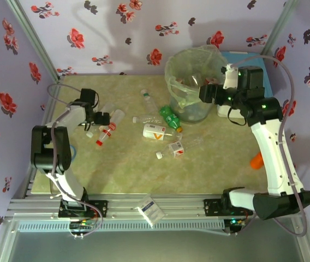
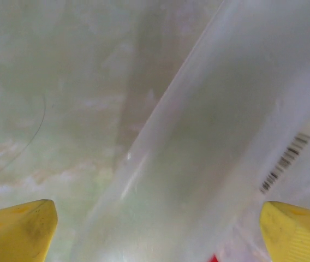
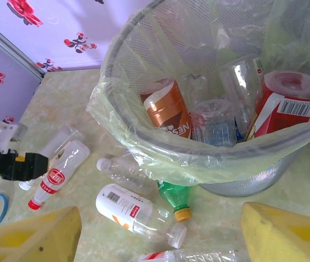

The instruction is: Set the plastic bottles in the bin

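The bin [image 1: 190, 82] stands at the back of the table; its pale green bag [image 3: 160, 147] hangs over the rim, and several plastic bottles [image 3: 168, 112] lie inside. More bottles lie on the table: a green one [image 1: 170, 117], a white-labelled one [image 1: 155, 131] and a clear one [image 1: 147, 98]. My right gripper [image 1: 204, 94] hovers open beside the bin's rim, its yellow fingers [image 3: 286, 232] apart above the white-labelled bottle [image 3: 136, 210]. My left gripper [image 1: 103, 119] is low at the left, open, its fingers [image 2: 18, 229] either side of a clear bottle [image 2: 198, 164].
A blue-lidded white box [image 1: 239, 57] stands to the right of the bin. An orange object [image 1: 257, 160] lies by the right arm. A small packet [image 1: 151, 209] rests on the front rail. Flowered walls close in the table on three sides.
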